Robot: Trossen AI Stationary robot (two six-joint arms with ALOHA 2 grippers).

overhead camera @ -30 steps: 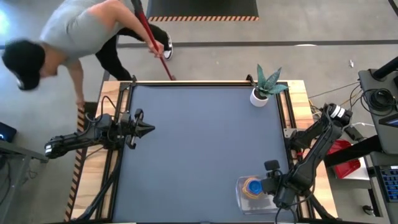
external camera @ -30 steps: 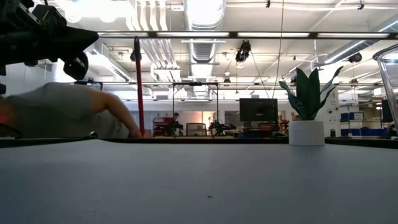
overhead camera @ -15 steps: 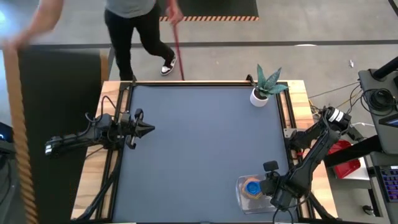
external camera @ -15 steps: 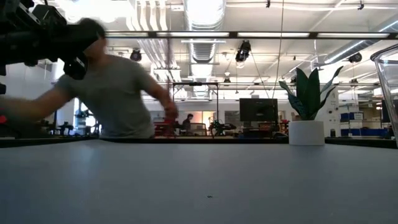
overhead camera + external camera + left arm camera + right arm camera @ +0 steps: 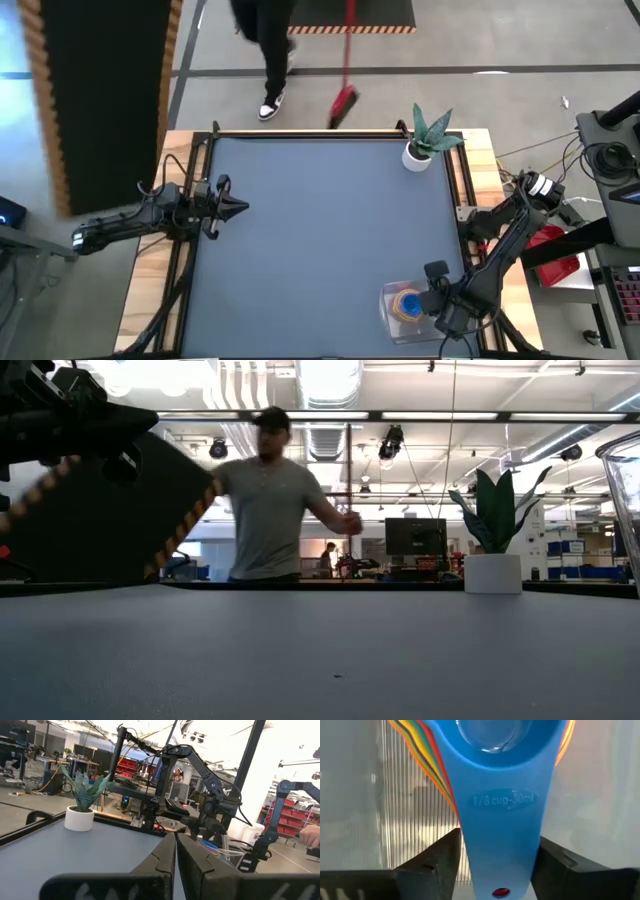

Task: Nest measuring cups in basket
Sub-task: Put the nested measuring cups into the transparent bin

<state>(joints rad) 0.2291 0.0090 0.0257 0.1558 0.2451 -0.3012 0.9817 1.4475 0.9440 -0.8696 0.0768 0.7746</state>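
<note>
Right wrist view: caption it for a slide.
Right gripper open astride the blue cup's handle, atop the nested cups.

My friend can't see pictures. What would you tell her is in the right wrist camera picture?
A blue measuring cup fills the picture, its flat handle pointing toward the camera and marked 1/8 cup. It sits nested on top of other cups whose orange, yellow, red and green handles fan out beneath it, inside the clear ribbed basket. The right gripper has one dark finger on each side of the blue handle.

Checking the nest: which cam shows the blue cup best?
Right wrist view: the blue cup fills the frame, handle marking legible, other cups' rims fanned beneath. High view shows only a small blue dot inside the basket. Left wrist view barely shows it. Low view misses it.
</note>
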